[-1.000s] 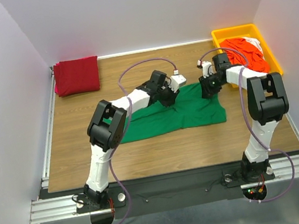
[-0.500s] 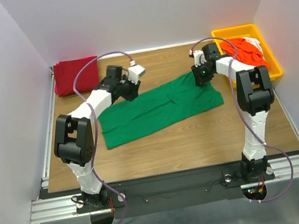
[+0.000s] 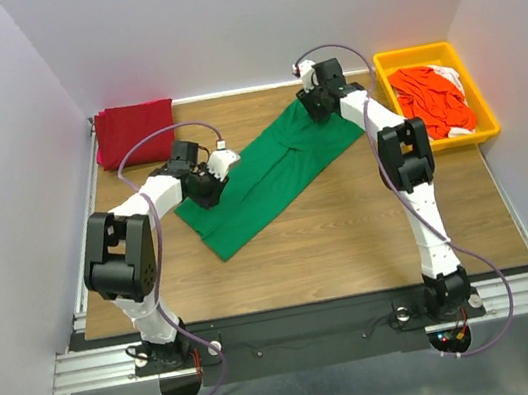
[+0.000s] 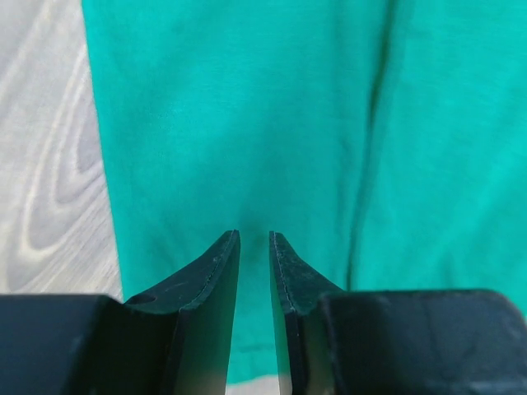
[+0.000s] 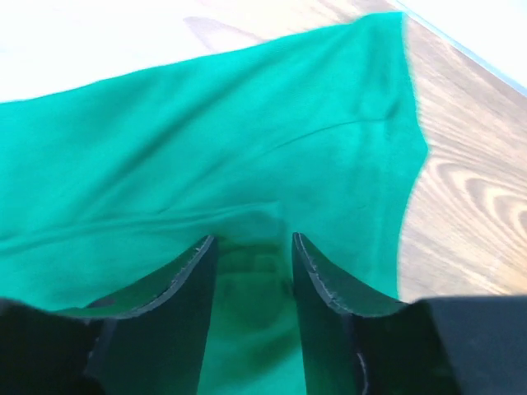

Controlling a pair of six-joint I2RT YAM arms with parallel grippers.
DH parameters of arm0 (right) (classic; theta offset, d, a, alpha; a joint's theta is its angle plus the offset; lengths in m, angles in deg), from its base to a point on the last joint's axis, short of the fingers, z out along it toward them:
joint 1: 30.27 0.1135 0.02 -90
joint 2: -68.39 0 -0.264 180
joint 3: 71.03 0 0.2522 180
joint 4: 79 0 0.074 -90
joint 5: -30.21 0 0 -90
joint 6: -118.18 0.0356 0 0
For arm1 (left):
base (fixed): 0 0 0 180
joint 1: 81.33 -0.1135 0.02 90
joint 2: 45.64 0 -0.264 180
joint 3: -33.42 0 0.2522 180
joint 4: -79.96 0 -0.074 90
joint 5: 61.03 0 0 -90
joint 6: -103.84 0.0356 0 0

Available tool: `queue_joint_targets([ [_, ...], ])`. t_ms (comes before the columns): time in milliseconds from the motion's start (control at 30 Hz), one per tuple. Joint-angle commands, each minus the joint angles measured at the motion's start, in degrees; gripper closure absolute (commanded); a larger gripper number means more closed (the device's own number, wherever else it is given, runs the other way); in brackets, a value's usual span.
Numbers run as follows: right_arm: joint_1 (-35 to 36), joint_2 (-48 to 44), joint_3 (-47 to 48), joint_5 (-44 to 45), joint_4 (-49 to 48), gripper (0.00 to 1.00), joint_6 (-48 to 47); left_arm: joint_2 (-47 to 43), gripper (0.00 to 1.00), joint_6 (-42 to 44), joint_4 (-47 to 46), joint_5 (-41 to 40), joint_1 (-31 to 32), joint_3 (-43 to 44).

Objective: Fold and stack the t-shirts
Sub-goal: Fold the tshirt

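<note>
Green shirt [image 3: 275, 170]: long folded strip, flat, creased lengthwise, lying across the table [image 3: 351, 234] from 7 to 1 o'clock. Left claw [image 4: 254, 237] nearly closed at its edge; grip cannot be told. Right claw [image 5: 251, 240] spread, a pucker of shirt between its jaws.

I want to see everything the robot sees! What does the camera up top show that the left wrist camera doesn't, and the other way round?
Only the top camera shows the whole left arm and right arm, the folded dark red shirt in the far left corner, and the yellow tray holding orange-red and white shirts. Only the left wrist camera shows the left gripper up close, with the narrow gap between its fingers. Both show the green shirt lying on the wooden table.
</note>
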Motion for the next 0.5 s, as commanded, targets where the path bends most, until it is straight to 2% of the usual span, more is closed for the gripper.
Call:
queue_joint_targets([
  [0, -0.2, -10.1, -1.3, 3.8, -0.4, 0.48, -0.3, -5.9, 0.67, 4.2, 1.1, 3.4, 0.4, -0.9],
  [33, -0.3, -11.8, -3.9, 3.9, -0.7, 0.40, -0.2, -5.5, 0.67, 5.0, 1.3, 3.1, 0.9, -0.8],
  [100, -0.3, -16.0, -5.5, 4.1, -1.2, 0.34, -0.1, -4.6, 0.67, 5.9, 2.0, 2.7, 1.5, -0.8],
  [367, -0.3, -25.2, -14.5, 4.9, -1.0, 0.31, 0.9, 0.5, 0.68, 8.0, 1.6, -3.5, 4.7, -4.7],
  [467, -0.3, -29.6, -20.7, 3.7, -0.6, 0.31, 1.1, 2.1, 0.72, 8.5, 2.1, -5.9, 5.8, -5.8],
])
